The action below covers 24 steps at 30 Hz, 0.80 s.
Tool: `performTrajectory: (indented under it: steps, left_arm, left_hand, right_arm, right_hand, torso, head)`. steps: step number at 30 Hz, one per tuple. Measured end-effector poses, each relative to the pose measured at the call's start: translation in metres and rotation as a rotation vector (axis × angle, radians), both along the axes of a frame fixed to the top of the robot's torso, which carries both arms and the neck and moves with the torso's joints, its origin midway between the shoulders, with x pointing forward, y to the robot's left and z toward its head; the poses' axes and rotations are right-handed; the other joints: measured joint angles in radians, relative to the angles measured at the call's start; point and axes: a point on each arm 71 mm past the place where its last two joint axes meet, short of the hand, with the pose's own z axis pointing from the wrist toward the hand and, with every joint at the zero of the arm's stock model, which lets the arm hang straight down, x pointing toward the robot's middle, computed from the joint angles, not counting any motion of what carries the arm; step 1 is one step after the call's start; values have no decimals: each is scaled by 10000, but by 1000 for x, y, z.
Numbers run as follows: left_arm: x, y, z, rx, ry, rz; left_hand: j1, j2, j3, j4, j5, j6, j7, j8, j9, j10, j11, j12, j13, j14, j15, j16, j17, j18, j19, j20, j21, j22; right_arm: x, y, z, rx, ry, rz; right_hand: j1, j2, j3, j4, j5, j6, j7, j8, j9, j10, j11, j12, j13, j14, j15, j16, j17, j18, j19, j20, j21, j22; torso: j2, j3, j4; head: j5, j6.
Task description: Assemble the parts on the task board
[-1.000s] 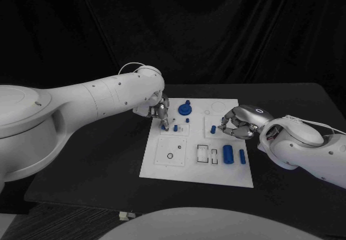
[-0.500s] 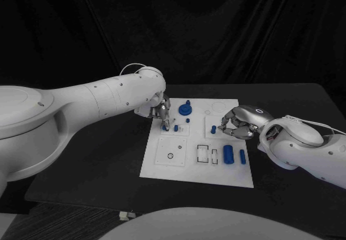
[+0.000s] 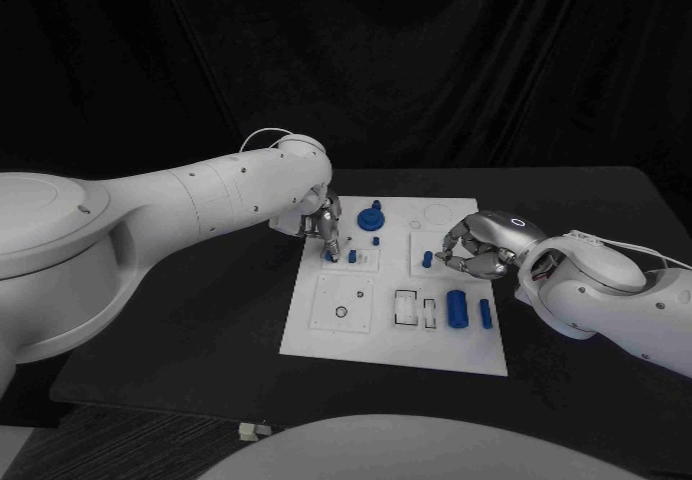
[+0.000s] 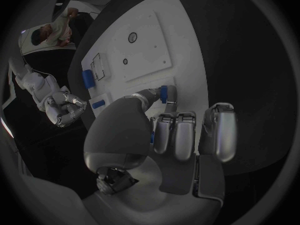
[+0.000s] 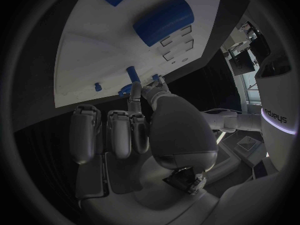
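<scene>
Two hands work over the board (image 3: 397, 340) at once. The left hand (image 3: 323, 225) hangs over the board's far left corner with its fingers drawn together, and in the left wrist view a fingertip and thumb pinch a small blue peg (image 4: 164, 93) right at the board's surface; in the head view that peg (image 3: 332, 255) stands just beside a second peg (image 3: 351, 256) on the same square panel. The right hand (image 3: 477, 247) sits at the board's right edge, fingers curled in, and its fingertips hover near another short peg (image 3: 427, 259); in the right wrist view the tips (image 5: 145, 91) seem to touch the blue piece, so it looks like a pinch, though the hand is well above it. Beyond the hands, a blue knob (image 3: 371, 215) stands at the far edge, a large cylinder (image 3: 456, 308) and a slim bar (image 3: 485, 313) lie loose near the right side, and empty slots (image 3: 408, 308) wait beside them. The step in hand seems to be seating pegs in their holes. To do it well, each peg should be kept upright, lined over its hole, and pressed straight down without a sideways push; the left fingers should stay off the neighbouring peg. Releasing only once the peg stands firm would avoid tipping it.
</scene>
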Motion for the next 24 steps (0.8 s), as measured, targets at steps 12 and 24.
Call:
performTrajectory:
  steps: [12,24]
  left_arm:
    - [-3,-3,-1,-31,59,-135]
    - [-3,-2,-1,-5,144,-152]
  left_hand:
    - [-231,18,23,-199,386,36,37,-78,75,0,0,-1,0,0,0,0,0,0,-197,-18,-115,0]
    - [-475,-1,261,-536,721,52,50,-146,156,0,0,-1,0,0,0,0,0,1,-197,-18,-116,0]
  right_arm:
    - [0,-1,0,-33,32,-7]
    - [0,-1,-1,-66,70,-1]
  right_hand:
    - [0,0,0,0,0,0,0,0,0,0,0,0,0,0,0,0,0,0,0,0,-59,0]
    - [0,0,95,-94,0,-1,1,-1,0,0,1,0,0,0,1,-1,0,0,0,1,-59,0]
  torso:
    - [-3,0,-1]
    - [-10,1,-2]
  head:
    - [-18,0]
    - [7,0]
